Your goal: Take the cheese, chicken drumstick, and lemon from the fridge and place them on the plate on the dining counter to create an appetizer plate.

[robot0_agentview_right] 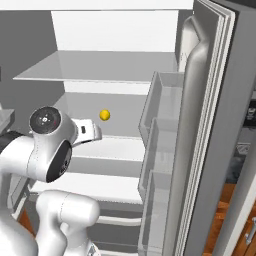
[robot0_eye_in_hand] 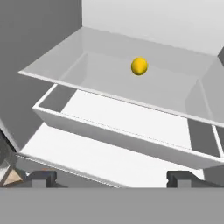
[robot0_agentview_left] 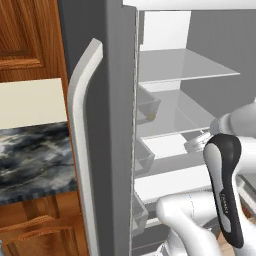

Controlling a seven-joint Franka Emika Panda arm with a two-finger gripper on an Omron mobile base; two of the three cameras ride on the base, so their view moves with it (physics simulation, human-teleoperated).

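A: Gripper (robot0_eye_in_hand: 109, 177) is sitting fully open, gripping nothing, fingertips (robot0_eye_in_hand: 41, 177) facing into the fridge (robot0_agentview_right: 115, 30).
B: Lemon (robot0_eye_in_hand: 139, 66)?
A: Resting on the glass shelf (robot0_eye_in_hand: 65, 65), well beyond the fingers, white drawer (robot0_eye_in_hand: 131, 135) below it. Left base view is showing the door handle (robot0_agentview_left: 80, 150) and marbled counter (robot0_agentview_left: 30, 160); right base view, the door bins (robot0_agentview_right: 162, 115).

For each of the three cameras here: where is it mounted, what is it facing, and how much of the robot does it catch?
Left base view: behind the arm, facing the fridge door edge and shelves; arm lower right.
Right base view: behind the arm, facing the open interior and lemon; arm lower left.
Hand view: on the hand, facing the shelves; open tool at bottom.
Right base and hand views share the lemon.
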